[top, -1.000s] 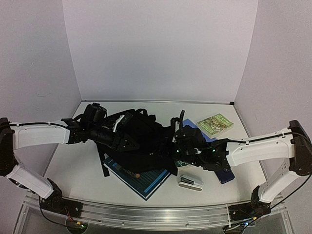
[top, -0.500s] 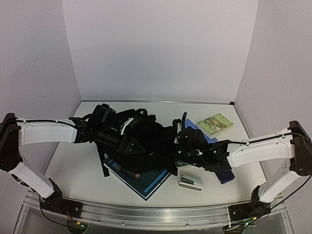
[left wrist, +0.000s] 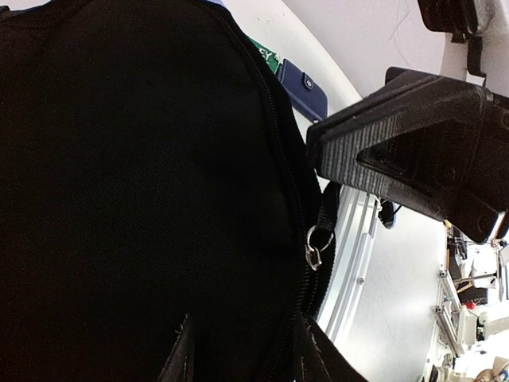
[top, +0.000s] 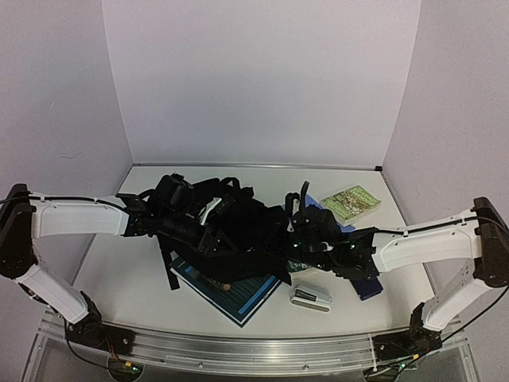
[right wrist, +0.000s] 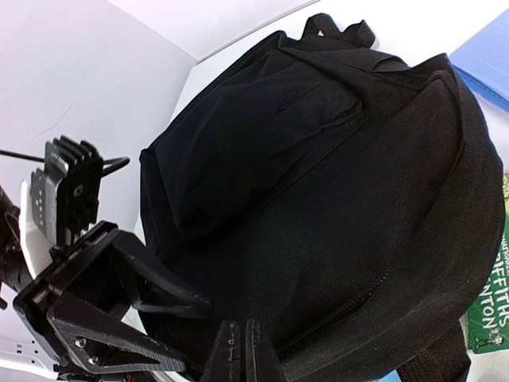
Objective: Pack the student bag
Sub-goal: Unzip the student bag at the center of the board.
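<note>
The student bag, a black fabric backpack, lies flat mid-table on top of a teal book. My left gripper rests on its left side. In the left wrist view the jaws stand partly open astride black fabric and the zipper line, and a metal zipper pull hangs just beyond. My right gripper is at the bag's right edge. Its fingers are shut together against the fabric beside the zipper, with nothing visible between them.
A green paperback lies at the back right. A blue folder sits under the right arm. A small stapler lies near the front, right of the teal book. The bag's straps trail off to the left.
My left arm has moved right onto the bag and its jaws have narrowed. My right gripper has shifted slightly to the right and stays shut.
</note>
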### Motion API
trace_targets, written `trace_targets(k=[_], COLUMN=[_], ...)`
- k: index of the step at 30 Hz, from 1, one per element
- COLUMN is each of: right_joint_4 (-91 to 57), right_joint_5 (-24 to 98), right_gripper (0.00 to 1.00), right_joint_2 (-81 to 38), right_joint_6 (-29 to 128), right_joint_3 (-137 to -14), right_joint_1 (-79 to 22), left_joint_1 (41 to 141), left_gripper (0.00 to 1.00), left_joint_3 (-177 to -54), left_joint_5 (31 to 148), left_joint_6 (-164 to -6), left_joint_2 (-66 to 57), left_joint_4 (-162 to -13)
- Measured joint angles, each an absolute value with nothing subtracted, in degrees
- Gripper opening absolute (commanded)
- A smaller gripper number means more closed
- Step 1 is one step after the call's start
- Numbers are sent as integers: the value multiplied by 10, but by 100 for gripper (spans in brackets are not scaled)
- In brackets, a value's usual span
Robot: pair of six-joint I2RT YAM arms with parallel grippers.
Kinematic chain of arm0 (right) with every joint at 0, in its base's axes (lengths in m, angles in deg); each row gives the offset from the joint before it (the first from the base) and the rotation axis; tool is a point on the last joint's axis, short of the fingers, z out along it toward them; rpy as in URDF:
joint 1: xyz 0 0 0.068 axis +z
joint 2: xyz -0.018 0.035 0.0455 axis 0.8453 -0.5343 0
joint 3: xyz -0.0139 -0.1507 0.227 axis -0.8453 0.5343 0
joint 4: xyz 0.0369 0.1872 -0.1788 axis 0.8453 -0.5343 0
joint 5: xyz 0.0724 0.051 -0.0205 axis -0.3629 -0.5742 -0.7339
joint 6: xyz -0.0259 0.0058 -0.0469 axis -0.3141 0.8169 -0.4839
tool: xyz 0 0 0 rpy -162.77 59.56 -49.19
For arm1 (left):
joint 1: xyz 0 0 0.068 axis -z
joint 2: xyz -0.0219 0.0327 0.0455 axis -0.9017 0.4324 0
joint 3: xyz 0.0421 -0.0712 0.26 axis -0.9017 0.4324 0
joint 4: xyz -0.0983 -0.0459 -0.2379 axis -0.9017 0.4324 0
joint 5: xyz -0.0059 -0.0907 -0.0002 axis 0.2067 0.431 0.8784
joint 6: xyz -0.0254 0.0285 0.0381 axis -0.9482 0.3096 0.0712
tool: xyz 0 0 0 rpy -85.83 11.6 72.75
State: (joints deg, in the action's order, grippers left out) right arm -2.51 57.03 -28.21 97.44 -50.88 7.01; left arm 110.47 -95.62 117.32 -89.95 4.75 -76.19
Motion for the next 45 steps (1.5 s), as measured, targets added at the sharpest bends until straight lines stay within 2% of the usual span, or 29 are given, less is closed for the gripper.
trace_targets(k=[9, 21, 31, 37, 42, 43, 45], right_joint_4=[-25, -29, -31, -32, -32, -32, -32], right_joint_5=[572, 585, 572, 566, 561, 560, 559], right_gripper=[0, 0, 0, 0, 0, 0, 0], right_joint_2=[-282, -282, -282, -282, -282, -282, -282], right_joint_6=[973, 939, 901, 896, 895, 895, 894], right_joint_3=[-506, -506, -506, -506, -506, -506, -506], right_joint_1=[32, -15, -23, -25, -25, -25, -25], left_joint_1=[1110, 1115, 1120, 1150, 1180, 1185, 1195], left_gripper=[37, 38, 66, 73, 73, 72, 62], left_joint_3=[-920, -872, -931, -1024, -1072, -1081, -1098], left_joint_5=[1157, 1128, 1092, 1079, 1067, 1060, 1047], left_joint_6=[-931, -966, -956, -945, -940, -938, -934], left_joint_2=[27, -13, -5, 67, 136, 149, 169], left_joint_4=[-786, -819, -783, -795, -795, -791, -780])
